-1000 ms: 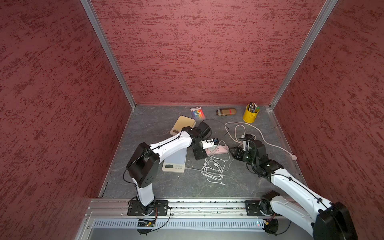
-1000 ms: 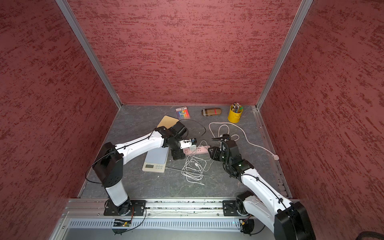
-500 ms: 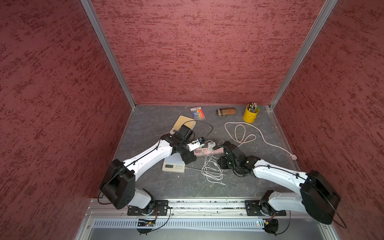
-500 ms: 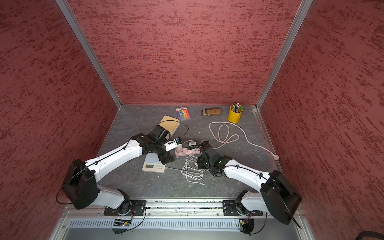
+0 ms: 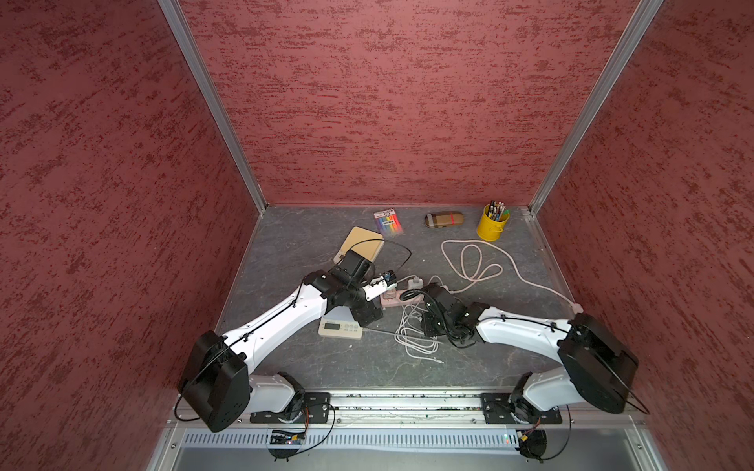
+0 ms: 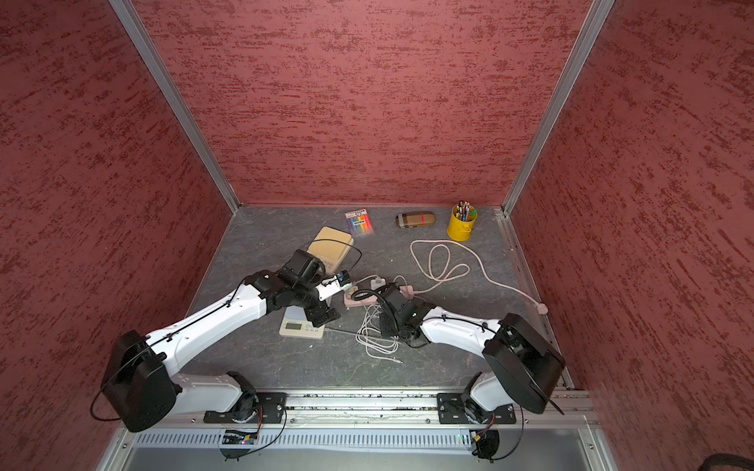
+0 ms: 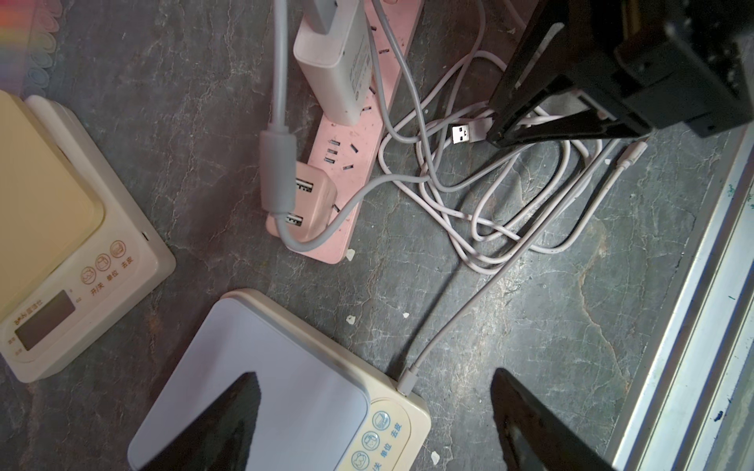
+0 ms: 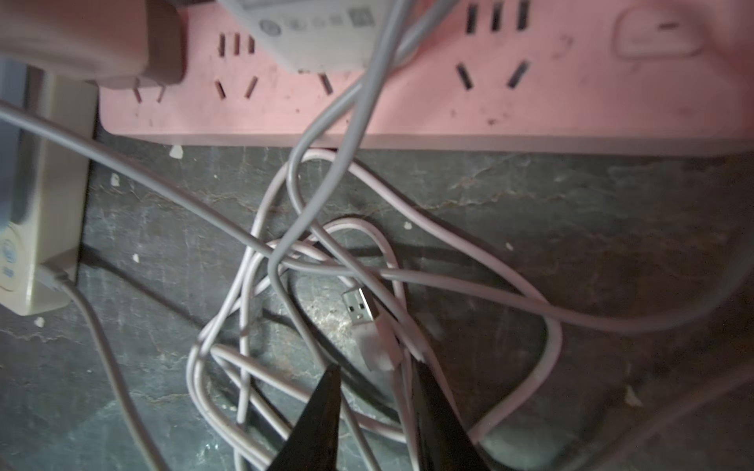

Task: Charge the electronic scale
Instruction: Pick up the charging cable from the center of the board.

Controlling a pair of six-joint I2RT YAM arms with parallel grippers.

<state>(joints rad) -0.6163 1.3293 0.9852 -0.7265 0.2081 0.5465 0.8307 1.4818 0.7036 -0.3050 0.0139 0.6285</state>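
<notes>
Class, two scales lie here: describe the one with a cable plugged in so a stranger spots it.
Find the pink power strip mid-table. The scale lies beside it, under the left arm. Unlike the yellow-topped scale farther back, its platform is pale lilac and a white cable enters its side.

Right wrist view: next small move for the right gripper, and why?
Probably ease the right gripper forward and close on the white boot of the USB plug. Its jaws stand apart with the boot just at their tips, not clamped. A cable is already plugged into the blue-topped scale, and the pink adapter on the power strip shows free ports.
</notes>
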